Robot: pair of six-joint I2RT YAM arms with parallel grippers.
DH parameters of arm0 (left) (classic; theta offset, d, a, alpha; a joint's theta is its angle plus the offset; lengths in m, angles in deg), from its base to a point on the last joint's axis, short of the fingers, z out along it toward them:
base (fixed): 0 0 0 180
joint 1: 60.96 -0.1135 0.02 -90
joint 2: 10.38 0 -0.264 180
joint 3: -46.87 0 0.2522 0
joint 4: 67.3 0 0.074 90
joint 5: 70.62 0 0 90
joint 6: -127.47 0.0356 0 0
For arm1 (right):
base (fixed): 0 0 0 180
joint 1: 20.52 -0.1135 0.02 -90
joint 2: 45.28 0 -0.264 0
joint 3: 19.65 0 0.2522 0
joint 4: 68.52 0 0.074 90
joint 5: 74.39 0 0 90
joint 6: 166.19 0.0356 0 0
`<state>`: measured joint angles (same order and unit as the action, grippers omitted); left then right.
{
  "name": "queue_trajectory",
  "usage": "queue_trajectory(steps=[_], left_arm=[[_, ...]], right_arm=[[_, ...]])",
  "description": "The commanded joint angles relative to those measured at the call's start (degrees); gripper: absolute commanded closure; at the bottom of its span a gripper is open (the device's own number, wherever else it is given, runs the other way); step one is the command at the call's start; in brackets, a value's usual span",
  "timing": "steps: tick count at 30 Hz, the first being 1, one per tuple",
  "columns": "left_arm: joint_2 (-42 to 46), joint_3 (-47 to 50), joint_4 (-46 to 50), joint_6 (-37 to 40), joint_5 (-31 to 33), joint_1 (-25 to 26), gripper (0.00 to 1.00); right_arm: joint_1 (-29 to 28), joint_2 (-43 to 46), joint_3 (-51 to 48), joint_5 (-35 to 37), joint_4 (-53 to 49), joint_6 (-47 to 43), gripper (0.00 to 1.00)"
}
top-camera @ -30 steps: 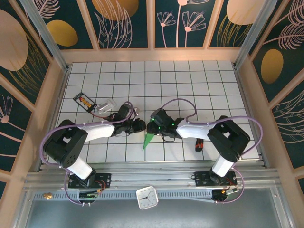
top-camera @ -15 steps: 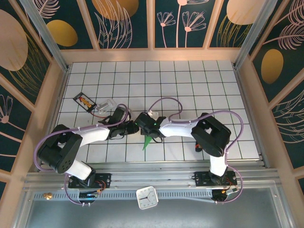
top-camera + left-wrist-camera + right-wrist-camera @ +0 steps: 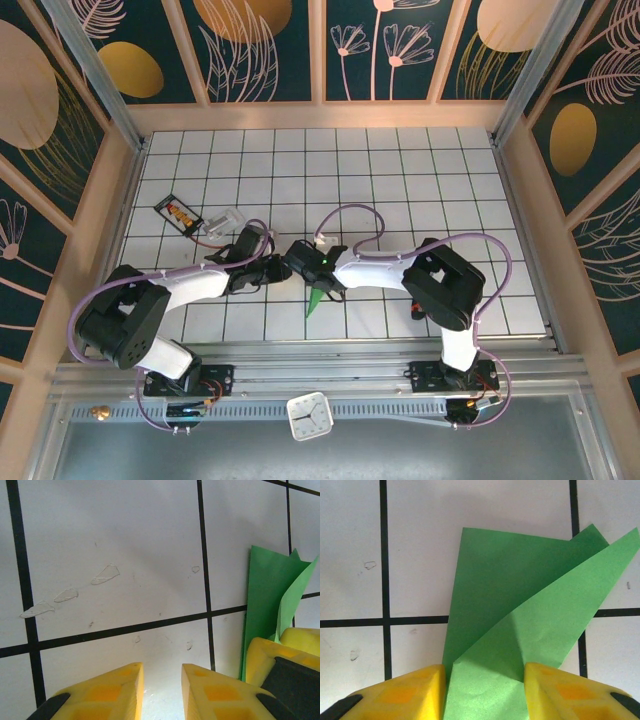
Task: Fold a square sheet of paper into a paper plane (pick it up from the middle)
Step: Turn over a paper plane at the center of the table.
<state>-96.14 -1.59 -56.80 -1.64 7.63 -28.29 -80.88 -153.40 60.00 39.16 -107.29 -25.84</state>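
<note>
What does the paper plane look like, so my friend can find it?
Look at the white table with black grid lines, near the middle of its front edge. Poking out from the right end effector is the paper plane. It is the only bright green thing there, a thin folded wedge with a sharp tip.

Paper plane between right gripper's jaws, left gripper beside

Two yellow fingers flank near end of green paper plane. Folded layers splay apart. White tabletop, black grid lines. Finger contact unclear.
</note>
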Motion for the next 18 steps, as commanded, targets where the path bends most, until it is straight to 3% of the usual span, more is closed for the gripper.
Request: queue_trajectory(steps=[1,15,18], left_arm=[[0.24,0.02,-1.13,0.93,-1.12,-0.07,0.73],[0.62,-0.42,-1.39,-0.05,-1.97,-0.10,0.73],[1.28,-0.42,-1.65,-0.39,-1.47,-0.06,0.73]], right_arm=[[-0.45,1.98,0.13,3.06,-2.21,1.81,0.59],[0.49,5.92,-1.66,6.21,-3.33,1.75,0.97],[1.47,8.68,-2.62,5.80,-0.53,-0.26,1.00]])
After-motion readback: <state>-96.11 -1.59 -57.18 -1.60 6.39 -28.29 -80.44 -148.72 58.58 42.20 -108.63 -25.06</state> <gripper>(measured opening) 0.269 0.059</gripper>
